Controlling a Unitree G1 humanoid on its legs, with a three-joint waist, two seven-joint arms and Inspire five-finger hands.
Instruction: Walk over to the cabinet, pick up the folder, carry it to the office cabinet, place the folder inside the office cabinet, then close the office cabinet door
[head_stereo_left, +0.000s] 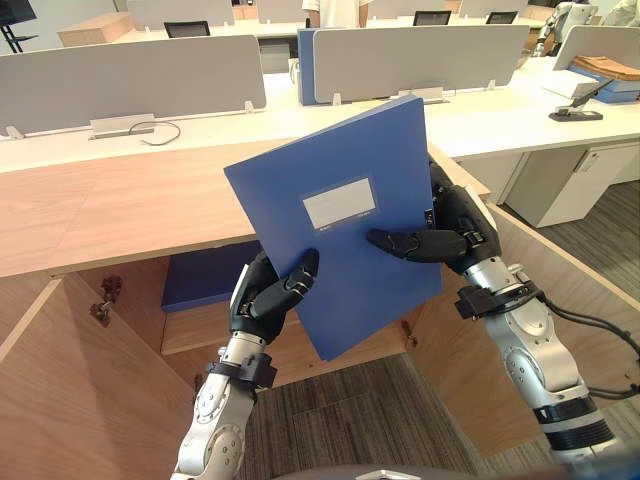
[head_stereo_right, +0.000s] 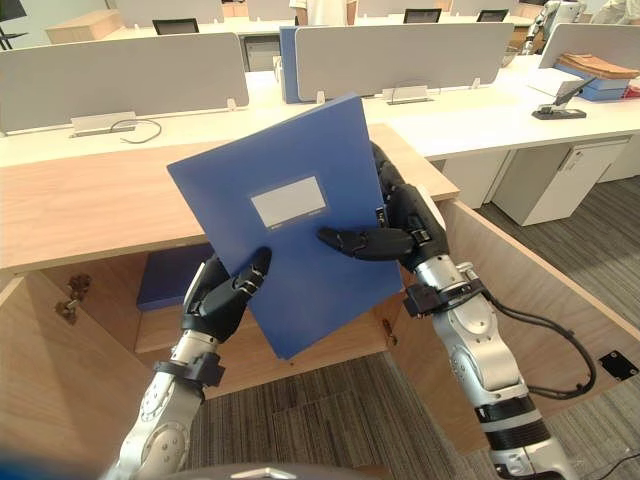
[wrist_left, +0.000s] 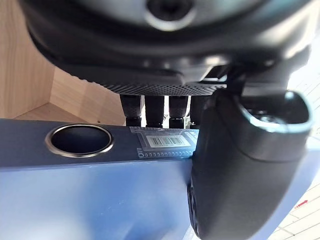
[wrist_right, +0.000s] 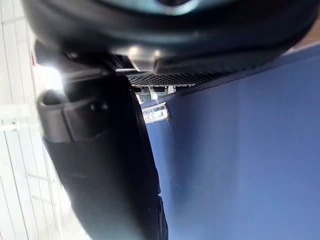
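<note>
While it is carried before the open cabinet, the flat blue plastic folder (head_stereo_left: 350, 280) with a pale label window is held clear of every surface, tilted, its face toward the head camera. The left hand (head_stereo_left: 262, 298) pinches the lower near corner, thumb on the face and fingers behind; the right hand (head_stereo_left: 457, 236) clamps the far side edge likewise, thumb laid across the face. Behind and below stands the light wood-grain office cabinet (head_stereo_left: 120, 200), both doors swung outward, the left door (head_stereo_left: 60, 390) and the right door (head_stereo_left: 560, 290) flanking the arms. Another flat blue item (head_stereo_left: 200, 275) lies on the inner shelf (head_stereo_left: 205, 328). Judged risks: the folder stands taller than the shelf opening appears to allow, so unless it is laid flatter its upper corner would likely strike the cabinet top's front edge; the smooth cover may slide out of two thumb pinches if one hand releases early; and the stored item may block full insertion, leaving an overhang that would stop a door from shutting.
</note>
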